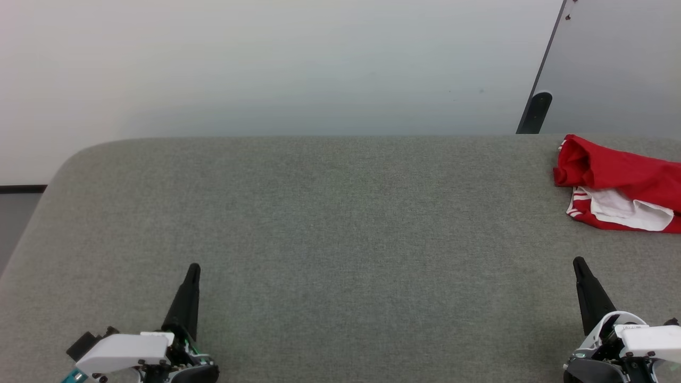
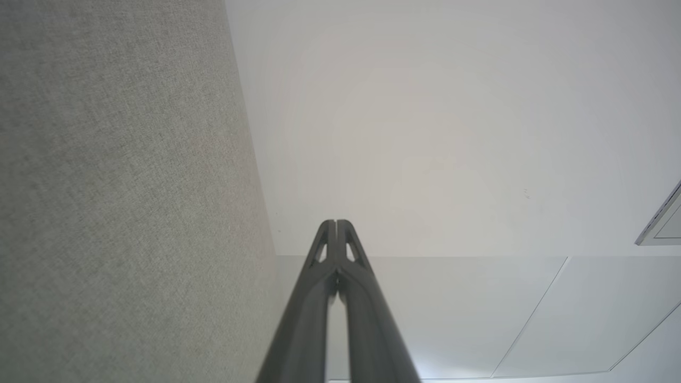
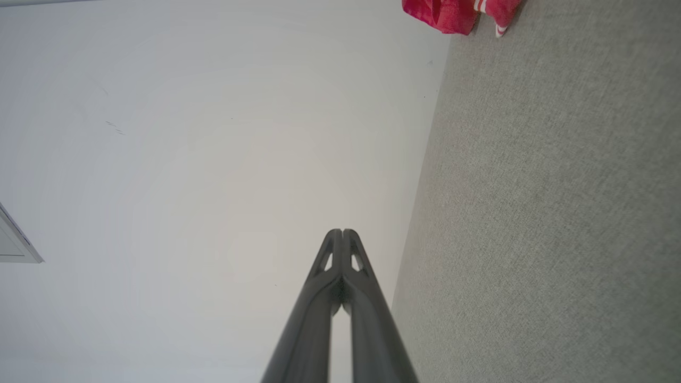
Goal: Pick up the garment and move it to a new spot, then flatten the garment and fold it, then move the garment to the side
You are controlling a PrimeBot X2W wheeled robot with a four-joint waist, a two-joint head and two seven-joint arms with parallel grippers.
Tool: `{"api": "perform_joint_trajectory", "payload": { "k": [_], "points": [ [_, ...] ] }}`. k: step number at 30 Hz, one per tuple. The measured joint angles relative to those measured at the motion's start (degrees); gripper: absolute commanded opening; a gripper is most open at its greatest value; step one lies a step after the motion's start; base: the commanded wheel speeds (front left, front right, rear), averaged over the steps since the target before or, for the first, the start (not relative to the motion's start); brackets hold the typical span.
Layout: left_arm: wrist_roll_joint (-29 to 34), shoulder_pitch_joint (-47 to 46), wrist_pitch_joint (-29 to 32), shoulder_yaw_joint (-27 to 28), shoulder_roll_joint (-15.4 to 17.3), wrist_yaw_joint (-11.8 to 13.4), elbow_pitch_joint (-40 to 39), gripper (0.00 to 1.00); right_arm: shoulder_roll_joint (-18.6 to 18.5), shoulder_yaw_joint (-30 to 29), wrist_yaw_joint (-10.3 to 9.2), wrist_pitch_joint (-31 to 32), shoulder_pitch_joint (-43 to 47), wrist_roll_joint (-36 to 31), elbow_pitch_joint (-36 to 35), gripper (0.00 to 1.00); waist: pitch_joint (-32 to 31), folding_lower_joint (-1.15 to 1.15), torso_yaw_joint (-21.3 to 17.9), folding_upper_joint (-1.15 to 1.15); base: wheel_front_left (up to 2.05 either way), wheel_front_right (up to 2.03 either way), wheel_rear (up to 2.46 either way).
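Observation:
The garment, a red jersey with white panels and striped trim, lies bunched at the far right of the grey table, running past the head view's right edge. A corner of the garment also shows at the top of the right wrist view. My left gripper rests at the lower left, shut and empty, tips touching in the left wrist view. My right gripper stands at the lower right, shut and empty, well short of the garment.
The table's rounded far-left corner and far edge meet a pale wall. A dark bar stands behind the table at the far right.

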Motion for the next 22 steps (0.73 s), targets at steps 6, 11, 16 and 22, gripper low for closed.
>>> {"api": "perform_joint_trajectory", "payload": {
  "k": [6, 11, 16, 22],
  "points": [
    [0.0, 0.0, 0.0, -0.02, 0.0, 0.0, -0.01, 0.0, 0.0, 0.0, 0.0, 0.0, 0.0, 0.0, 0.0, 0.0, 0.0, 0.0, 0.0, 0.0, 0.0, 0.0, 0.0],
    [0.0, 0.0, 0.0, -0.02, 0.0, 0.0, -0.01, 0.0, 0.0, 0.0, 0.0, 0.0, 0.0, 0.0, 0.0, 0.0, 0.0, 0.0, 0.0, 0.0, 0.0, 0.0, 0.0],
    [0.0, 0.0, 0.0, -0.02, 0.0, 0.0, 0.0, 0.0, 0.0, 0.0, 0.0, 0.0, 0.0, 0.0, 0.0, 0.0, 0.0, 0.0, 0.0, 0.0, 0.0, 0.0, 0.0],
    [0.0, 0.0, 0.0, -0.01, 0.0, 0.0, -0.02, 0.0, 0.0, 0.0, 0.0, 0.0, 0.0, 0.0, 0.0, 0.0, 0.0, 0.0, 0.0, 0.0, 0.0, 0.0, 0.0]
  ]
}}
